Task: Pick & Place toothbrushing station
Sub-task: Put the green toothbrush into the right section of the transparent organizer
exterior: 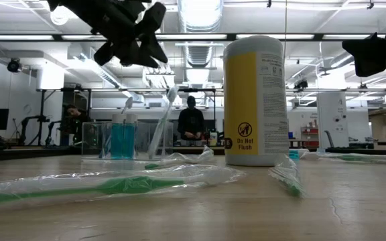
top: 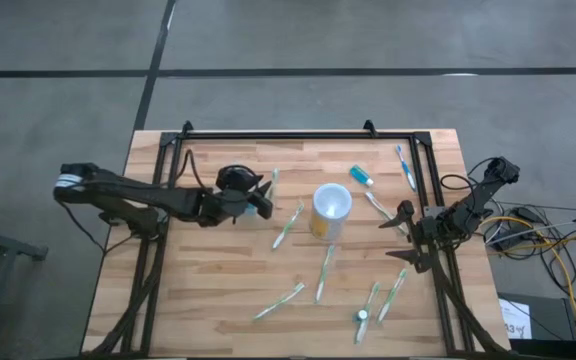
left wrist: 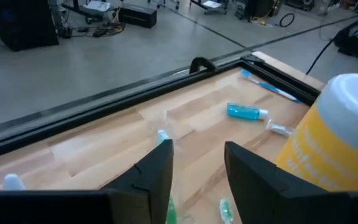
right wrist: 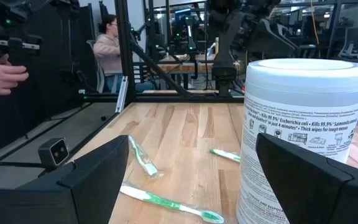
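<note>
**High view.** Your left pincer [top: 258, 203] sits over the wooden surface [top: 218, 290], just left of the yellow canister with the white lid [top: 330, 210]. The right pincer [top: 408, 237] waits at the right edge of the surface, with its fingers wide apart. Wrapped toothbrushes [top: 323, 272] lie scattered on the near half. A blue tube [top: 361, 175] lies towards the far rail.

**Low view.** The toothbrushing station [exterior: 112, 138] stands upright on the surface, left of the canister and well apart from it. It is directly below the left pincer, which hangs above without touching. The station is clear-walled, with blue tubes and an upright toothbrush inside. A person [exterior: 191, 122] is in the room behind.

**Left wrist view.** The fingers are spread and nothing is pinched between them. The station's faint clear wall and a brush head show just ahead of the fingertips.

**Right wrist view.** The right fingers are spread wide with nothing between them, and the canister is close by. A person's hand [right wrist: 2, 78] shows at the edge, off the surface.
</note>
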Controlling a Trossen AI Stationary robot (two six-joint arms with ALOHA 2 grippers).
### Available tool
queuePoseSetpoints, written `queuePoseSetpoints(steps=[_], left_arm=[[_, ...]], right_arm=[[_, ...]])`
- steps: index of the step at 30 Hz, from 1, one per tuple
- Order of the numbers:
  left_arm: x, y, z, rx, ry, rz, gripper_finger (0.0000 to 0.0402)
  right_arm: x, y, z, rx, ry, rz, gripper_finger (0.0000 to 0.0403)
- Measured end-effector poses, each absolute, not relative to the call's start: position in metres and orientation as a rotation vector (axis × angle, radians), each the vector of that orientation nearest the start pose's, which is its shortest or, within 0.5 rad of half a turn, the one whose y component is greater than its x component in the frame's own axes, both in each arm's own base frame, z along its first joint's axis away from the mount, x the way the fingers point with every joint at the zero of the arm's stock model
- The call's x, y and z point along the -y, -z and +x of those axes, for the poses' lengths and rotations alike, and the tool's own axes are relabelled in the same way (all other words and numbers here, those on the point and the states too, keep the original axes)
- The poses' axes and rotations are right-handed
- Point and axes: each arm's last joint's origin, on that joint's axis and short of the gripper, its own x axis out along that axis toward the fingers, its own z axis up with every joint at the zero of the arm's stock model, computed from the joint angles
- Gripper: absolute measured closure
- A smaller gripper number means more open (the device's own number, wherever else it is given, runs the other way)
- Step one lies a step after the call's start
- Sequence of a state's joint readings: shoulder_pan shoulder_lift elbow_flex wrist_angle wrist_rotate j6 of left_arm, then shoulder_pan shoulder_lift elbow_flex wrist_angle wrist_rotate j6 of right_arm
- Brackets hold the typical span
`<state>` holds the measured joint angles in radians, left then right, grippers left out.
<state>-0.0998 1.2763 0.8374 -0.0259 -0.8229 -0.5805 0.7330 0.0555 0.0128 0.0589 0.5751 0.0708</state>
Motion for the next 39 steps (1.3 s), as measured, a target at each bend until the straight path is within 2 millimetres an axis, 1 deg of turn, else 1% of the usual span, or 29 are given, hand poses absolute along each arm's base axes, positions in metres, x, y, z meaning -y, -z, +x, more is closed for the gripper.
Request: queuePoseSetpoints(steps=[5, 9, 11, 13, 19, 24, 29, 33, 39], left_arm=[[0.007, -0.282, 0.267, -0.226, -0.699, -0.298, 0.025], [0.008, -0.294, 0.268, -0.243, -0.664, -0.329, 0.025], [0.009, -0.297, 0.27, -0.25, -0.648, -0.354, 0.025], [0.01, -0.296, 0.274, -0.27, -0.64, -0.369, 0.025], [0.013, -0.28, 0.286, -0.344, -0.614, -0.436, 0.025], [0.016, -0.261, 0.294, -0.456, -0.568, -0.515, 0.025], [0.021, -0.243, 0.296, -0.601, -0.526, -0.628, 0.025], [0.026, -0.231, 0.297, -0.675, -0.533, -0.677, 0.025], [0.034, -0.214, 0.304, -0.719, -0.563, -0.714, 0.025]], right_arm=[[-0.052, -0.169, 0.082, 0.007, -0.158, 0.08, 0.0053], [-0.052, -0.169, 0.082, 0.006, -0.158, 0.08, 0.0056], [-0.052, -0.169, 0.082, 0.007, -0.158, 0.08, 0.0057], [-0.052, -0.169, 0.082, 0.007, -0.158, 0.08, 0.0057], [-0.052, -0.169, 0.082, 0.007, -0.158, 0.08, 0.0053], [-0.052, -0.169, 0.082, 0.007, -0.158, 0.08, 0.0058], [-0.052, -0.169, 0.082, 0.007, -0.158, 0.08, 0.0054], [-0.052, -0.169, 0.082, 0.007, -0.158, 0.08, 0.0054], [-0.052, -0.169, 0.082, 0.008, -0.158, 0.081, 0.0058]])
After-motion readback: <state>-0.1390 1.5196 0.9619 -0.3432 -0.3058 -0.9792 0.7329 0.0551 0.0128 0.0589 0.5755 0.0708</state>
